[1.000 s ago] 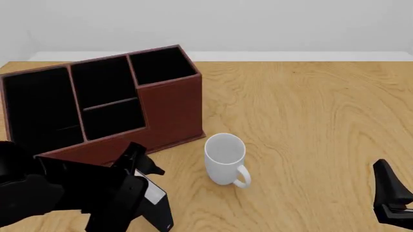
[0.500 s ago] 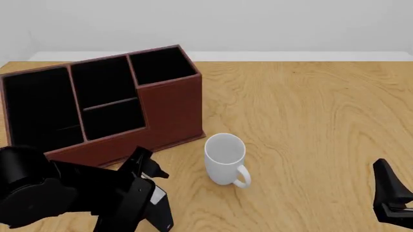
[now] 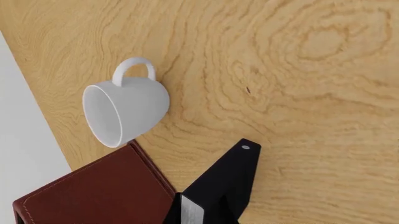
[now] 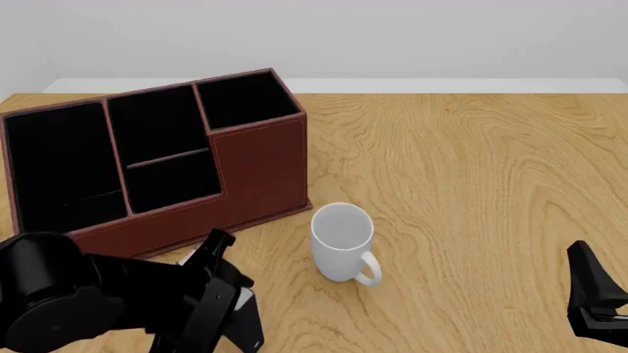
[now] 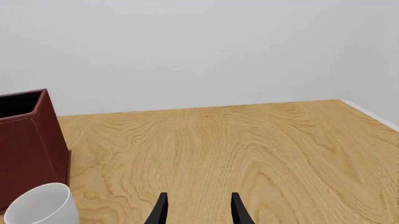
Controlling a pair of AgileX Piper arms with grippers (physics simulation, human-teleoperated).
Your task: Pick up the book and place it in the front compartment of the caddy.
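The black book [image 4: 247, 323] with white page edges sits at the table's near edge, just in front of the caddy. My left gripper [image 4: 231, 290] is shut on it. In the left wrist view the book [image 3: 218, 191] fills the space between the fingers, its white pages showing. The reddish-brown caddy [image 4: 260, 158] stands at the back left, and one corner of the caddy [image 3: 93, 191] shows in the left wrist view. Its front compartment [image 4: 152, 123] is the black slot of the middle section nearer to the low wall. My right gripper [image 5: 198, 210] is open and holds nothing, low at the near right [image 4: 593, 301].
A white mug [image 4: 342, 239] stands upright right of the caddy, close to the book; the mug [image 3: 124, 109] and the mug [image 5: 44, 205] also show in both wrist views. The caddy's wall [image 5: 28, 140] stands left of the right gripper's line. Bare wooden tabletop [image 4: 471, 184] spreads to the right.
The left arm has sunk lower and swung toward the near edge, with its fingers tipping over the book. The book has stayed almost in place. The right arm has not moved.
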